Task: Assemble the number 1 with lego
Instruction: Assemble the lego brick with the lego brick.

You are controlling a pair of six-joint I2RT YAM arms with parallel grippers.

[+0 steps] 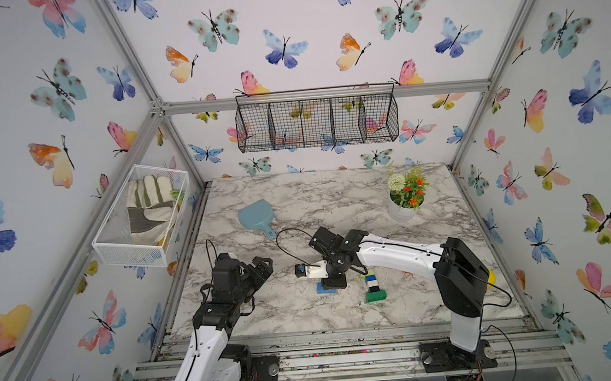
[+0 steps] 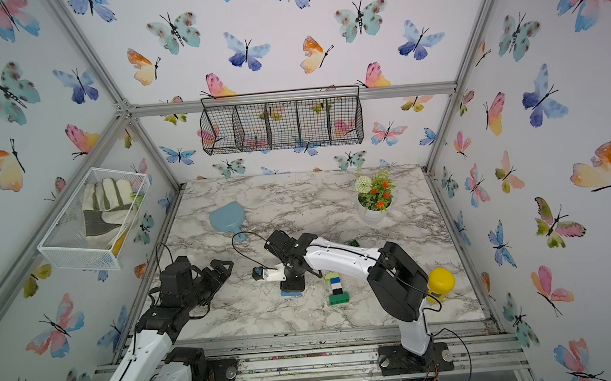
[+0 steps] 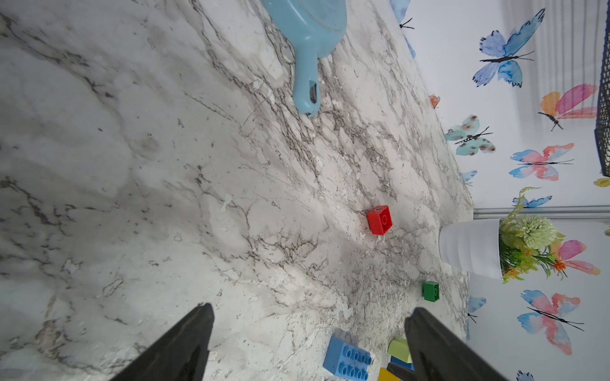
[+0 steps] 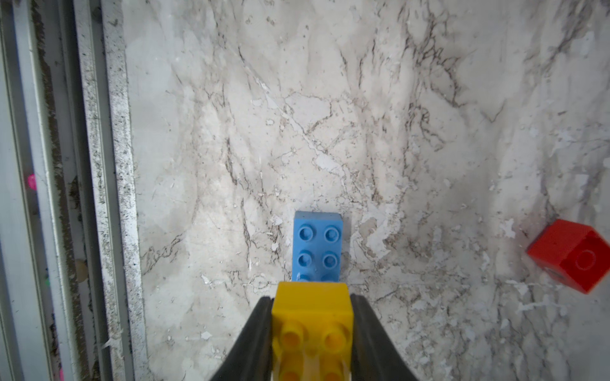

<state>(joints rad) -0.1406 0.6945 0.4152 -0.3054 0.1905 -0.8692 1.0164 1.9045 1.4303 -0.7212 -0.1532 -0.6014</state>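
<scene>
While the right pincer (image 4: pixel 312 298) points straight down at the desk (image 1: pixel 305 316), it is closed on a yellow brick (image 4: pixel 313 316), one black finger (image 4: pixel 254 330) against each side and the studs facing the wrist camera; just beneath lies a blue brick (image 4: pixel 317 244), oblong, studs up, flat on the desk; the yellow brick covers the blue one's near end in the right wrist view, and whether the two touch I cannot tell; in both top views this pair sits near the middle of the desk's front half, the pincer hiding most of the blue brick.

Just to the right stands a column (image 1: pixel 372 284) of joined bricks: lime at the far end, then blue, white and black, with an oblong green one across the near end; a red brick (image 3: pixel 379 220), square, lies apart from the rest, further back; a small green brick (image 3: pixel 430 291) sits near the white pot (image 3: pixel 468 247) of flowers.

The left pincer (image 3: pixel 310 330) is spread wide and has hold of nothing; it hovers above the desk's left side, well apart from the bricks; a pale blue scoop (image 1: pixel 256 217) lies behind it, handle toward the front.
</scene>
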